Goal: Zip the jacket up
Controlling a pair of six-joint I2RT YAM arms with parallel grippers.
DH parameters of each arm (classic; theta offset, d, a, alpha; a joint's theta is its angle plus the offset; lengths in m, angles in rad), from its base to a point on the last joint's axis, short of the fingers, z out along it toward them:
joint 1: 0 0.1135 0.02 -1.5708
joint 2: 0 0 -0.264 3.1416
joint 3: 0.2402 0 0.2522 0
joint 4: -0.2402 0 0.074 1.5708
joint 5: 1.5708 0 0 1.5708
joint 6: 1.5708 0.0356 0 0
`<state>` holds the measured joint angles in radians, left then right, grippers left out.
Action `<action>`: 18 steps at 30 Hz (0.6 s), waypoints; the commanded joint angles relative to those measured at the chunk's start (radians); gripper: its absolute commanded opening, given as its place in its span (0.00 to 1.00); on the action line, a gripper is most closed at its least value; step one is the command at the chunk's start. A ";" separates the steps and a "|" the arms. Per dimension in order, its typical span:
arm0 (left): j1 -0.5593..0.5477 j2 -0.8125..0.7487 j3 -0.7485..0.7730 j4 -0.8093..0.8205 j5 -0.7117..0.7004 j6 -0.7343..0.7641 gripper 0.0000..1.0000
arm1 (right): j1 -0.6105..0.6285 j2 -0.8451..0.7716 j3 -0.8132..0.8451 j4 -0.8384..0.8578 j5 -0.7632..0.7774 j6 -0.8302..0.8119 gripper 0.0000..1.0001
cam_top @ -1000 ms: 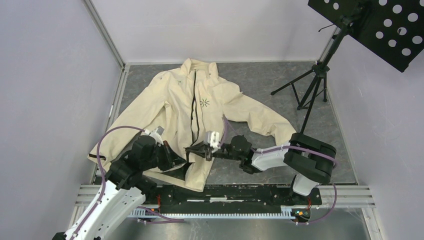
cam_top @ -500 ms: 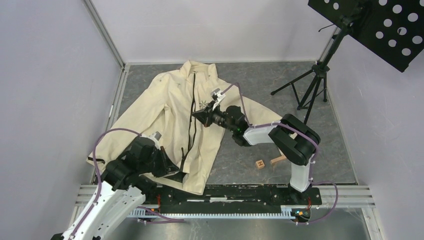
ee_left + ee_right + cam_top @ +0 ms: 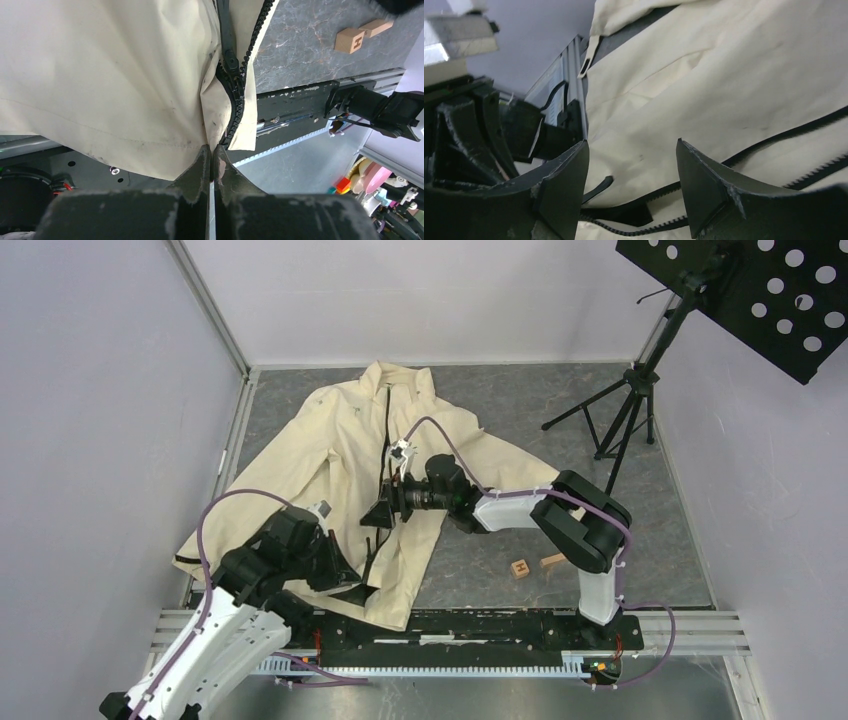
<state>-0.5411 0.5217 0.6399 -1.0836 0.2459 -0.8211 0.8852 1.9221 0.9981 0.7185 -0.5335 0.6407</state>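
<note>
The cream jacket (image 3: 330, 455) lies spread on the grey floor, collar at the far end, its dark zipper (image 3: 386, 430) running down the front. My left gripper (image 3: 348, 582) is shut on the jacket's hem beside the zipper's lower end (image 3: 211, 150). The slider (image 3: 231, 62) sits a short way above the hem, and the two rows of teeth part beyond it. My right gripper (image 3: 377, 516) hovers open over the lower front (image 3: 631, 145), holding nothing. A dark pull tab (image 3: 599, 189) lies on the fabric between its fingers.
Two small wooden blocks (image 3: 520, 568) (image 3: 552, 560) lie on the floor right of the jacket. A black tripod stand (image 3: 625, 410) carrying a perforated board (image 3: 760, 290) stands at the back right. White walls close in the sides; a metal rail (image 3: 450, 625) runs along the near edge.
My right gripper rose from the lower zipper toward the chest, then came back down and opened, letting go. The two blocks came into sight. My left gripper kept its hold on the hem.
</note>
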 commanded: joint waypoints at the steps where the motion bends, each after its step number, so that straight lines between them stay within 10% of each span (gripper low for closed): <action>1: -0.005 0.017 -0.007 0.041 0.037 0.062 0.02 | 0.020 -0.018 -0.015 -0.005 -0.107 -0.005 0.71; 18: -0.005 -0.008 -0.020 0.045 0.056 0.048 0.02 | 0.087 0.005 -0.039 -0.016 -0.192 -0.062 0.61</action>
<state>-0.5411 0.5220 0.6159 -1.0592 0.2684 -0.8055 0.9558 1.9236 0.9661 0.6785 -0.6933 0.6022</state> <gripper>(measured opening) 0.043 0.630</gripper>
